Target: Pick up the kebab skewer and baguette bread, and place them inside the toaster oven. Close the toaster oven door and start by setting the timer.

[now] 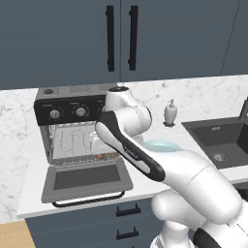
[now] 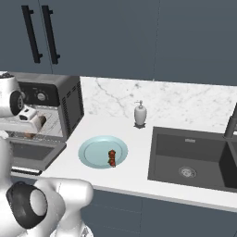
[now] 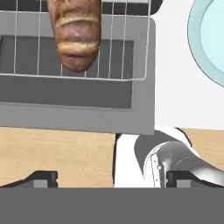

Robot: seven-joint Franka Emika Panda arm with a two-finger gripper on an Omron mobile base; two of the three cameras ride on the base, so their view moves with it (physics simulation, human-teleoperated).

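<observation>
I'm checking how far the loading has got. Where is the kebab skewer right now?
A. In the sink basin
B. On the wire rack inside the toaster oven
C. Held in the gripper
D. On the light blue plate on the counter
D: the right base view shows the kebab skewer lying on the light blue plate beside the toaster oven, while the baguette bread already rests on the wire rack.

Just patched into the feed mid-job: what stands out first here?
The toaster oven stands open at the counter's left, its door dropped flat, with the baguette bread on the wire rack and the gripper open at the oven mouth. The kebab skewer still lies on the blue plate beside it.
</observation>
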